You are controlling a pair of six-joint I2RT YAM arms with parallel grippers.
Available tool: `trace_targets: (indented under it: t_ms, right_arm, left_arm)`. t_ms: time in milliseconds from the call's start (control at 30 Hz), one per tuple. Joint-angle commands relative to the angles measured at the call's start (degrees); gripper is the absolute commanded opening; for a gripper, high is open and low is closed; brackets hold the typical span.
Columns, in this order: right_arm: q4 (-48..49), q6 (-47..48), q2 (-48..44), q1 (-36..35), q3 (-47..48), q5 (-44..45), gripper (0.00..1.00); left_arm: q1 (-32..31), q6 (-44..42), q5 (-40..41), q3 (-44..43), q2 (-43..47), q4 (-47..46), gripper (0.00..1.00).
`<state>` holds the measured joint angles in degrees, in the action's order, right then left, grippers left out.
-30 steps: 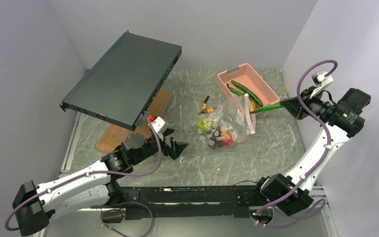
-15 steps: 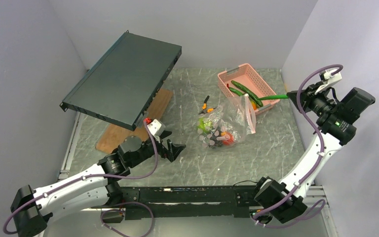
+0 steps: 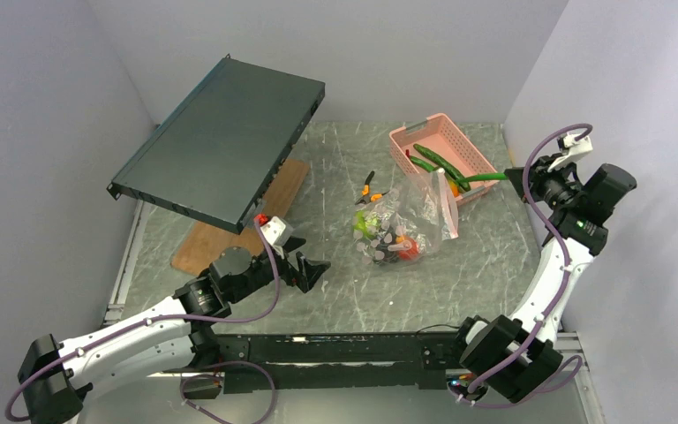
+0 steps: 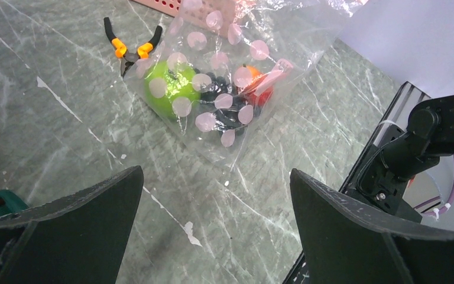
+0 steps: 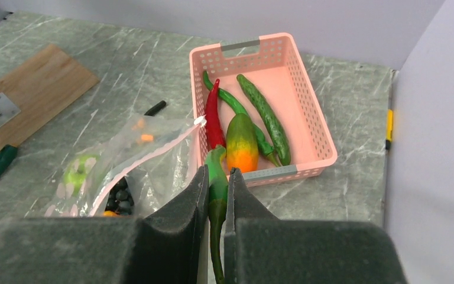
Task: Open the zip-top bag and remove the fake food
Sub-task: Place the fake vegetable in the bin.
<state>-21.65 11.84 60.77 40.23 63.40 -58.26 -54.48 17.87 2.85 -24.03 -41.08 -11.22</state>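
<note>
Unloading seems midway: the right gripper (image 5: pixel 216 177) pinches a green vegetable (image 5: pixel 216 157) over the basket (image 5: pixel 289 171) rim, so next it should lower and let go, while the left gripper (image 4: pixel 216 174) hovers spread before the bag (image 4: pixel 236 35), which lies beside the basket with apple (image 4: pixel 168 89) and grapes (image 4: pixel 219 102) inside.

The zip-top bag (image 3: pixel 424 212) lay crumpled, mouth open; apple (image 4: pixel 162 92) and grapes (image 5: pixel 121 198) inside; cucumber (image 5: pixel 266 115), mango (image 5: pixel 242 145) outside; green pepper (image 5: pixel 216 174) pinched aloft.

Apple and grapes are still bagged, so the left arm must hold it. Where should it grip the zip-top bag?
Probably the flat near edge of the zip-top bag, coming low from the left gripper: fake food bulges mid-bag and the zip strip faces away toward the basket.
</note>
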Motion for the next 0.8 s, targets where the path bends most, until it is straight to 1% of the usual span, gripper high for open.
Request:
trace_targets:
  t_ms: [0,367,567,767]
  right_arm:
    - [10.3,-3.97,-0.37,-2.57,-3.35,5.99,0.0]
    - [24.88,-9.93,2.3,-8.38,-10.78,16.45,0.0]
    - [31.52,-13.18,6.17,-12.34,-12.23,20.33,0.0]
    - [37.83,-15.02,10.42,-16.86,-12.49,24.95,0.0]
  left_arm:
    - [-0.19,1.38,-0.34,0.3,0.49,-1.46,1.0]
    - [-0.19,1.6,0.78,1.32,2.75,0.15,1.0]
    - [-0.24,2.84,2.94,1.91,3.67,0.9,1.0]
    - [-0.23,3.44,2.54,2.12,3.38,1.0,1.0]
